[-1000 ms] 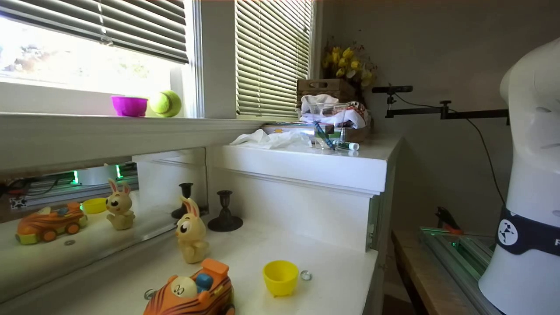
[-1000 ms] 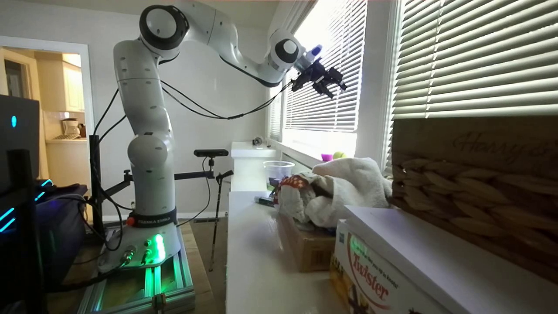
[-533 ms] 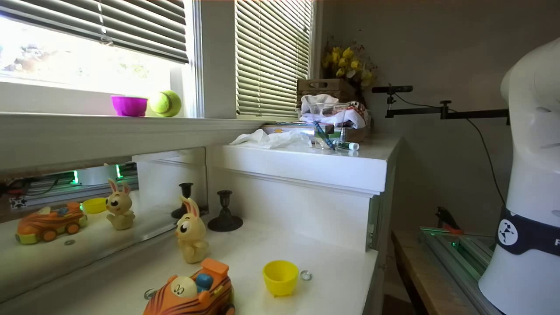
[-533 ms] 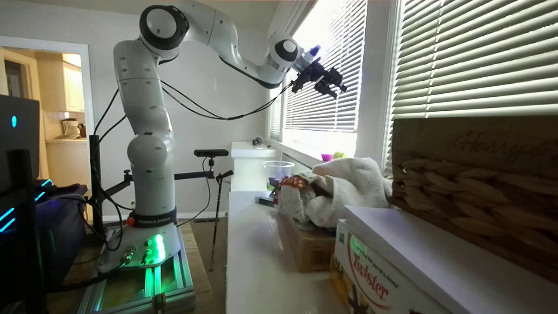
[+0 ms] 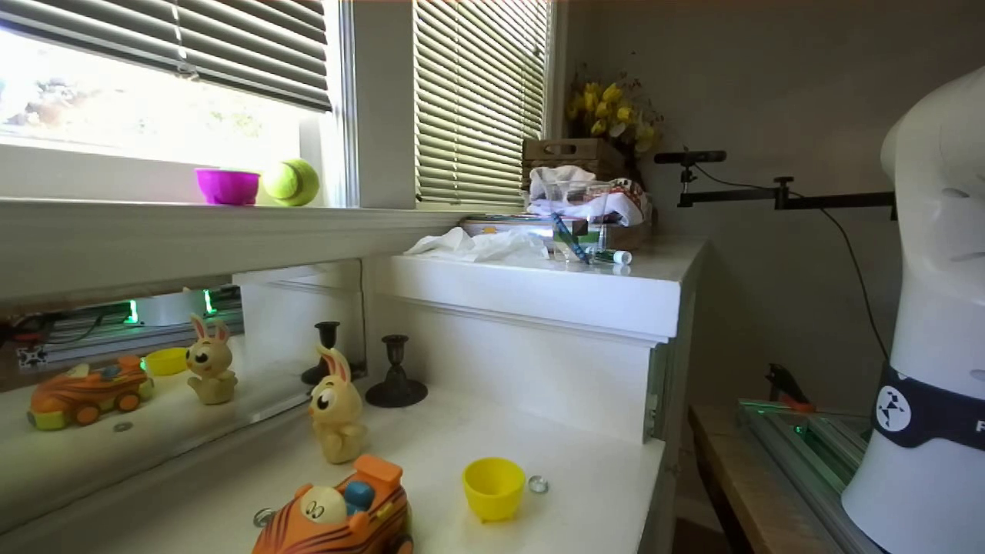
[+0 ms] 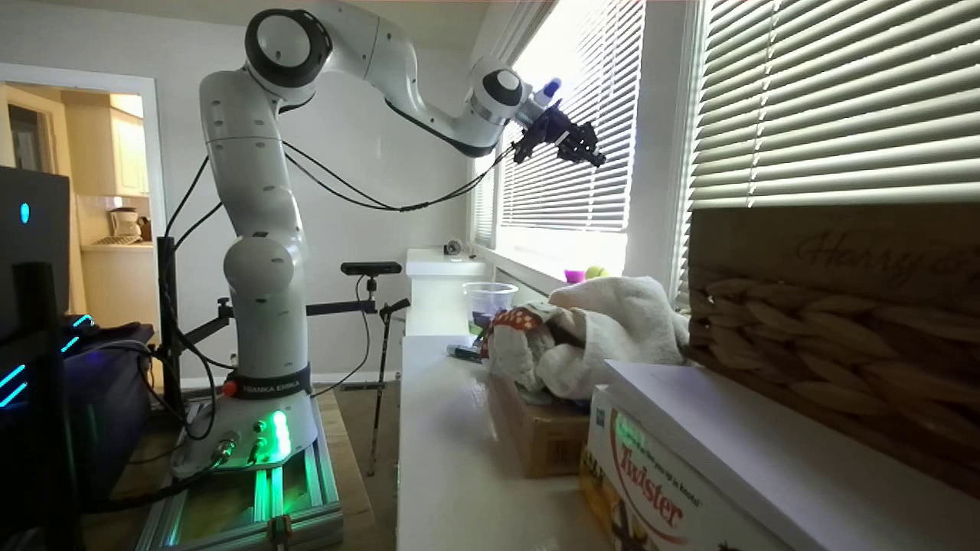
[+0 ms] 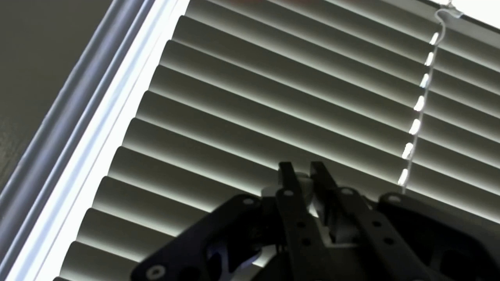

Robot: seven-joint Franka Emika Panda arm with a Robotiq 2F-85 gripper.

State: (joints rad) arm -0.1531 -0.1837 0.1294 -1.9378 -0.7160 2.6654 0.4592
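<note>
Plainly, the angular tool (image 7: pixel 302 168) faces curved slats (image 7: pixel 273 93).

In an exterior view, the right edge is cutting off my arm (image 5: pixel 939 269) and the near edge the toy car (image 5: pixel 338 512). Between my fingers (image 7: pixel 289 180), which are hiding part of the blind (image 7: pixel 254 97), a pale shape (image 7: pixel 305 189) is looking too blurred to name.

In an exterior view, close above toy car (image 5: pixel 346 531), facing raised shelf (image 5: pixel 531 296); in an exterior view, by Twister box (image 6: pixel 651 490), along that shelf toward robot arm (image 6: pixel 264 264), towel (image 6: pixel 628 329) and tennis ball (image 5: pixel 291 182) in both; wrist view tilted, past gripper (image 7: pixel 302 166) onto near blinds (image 7: pixel 234 117).
</note>
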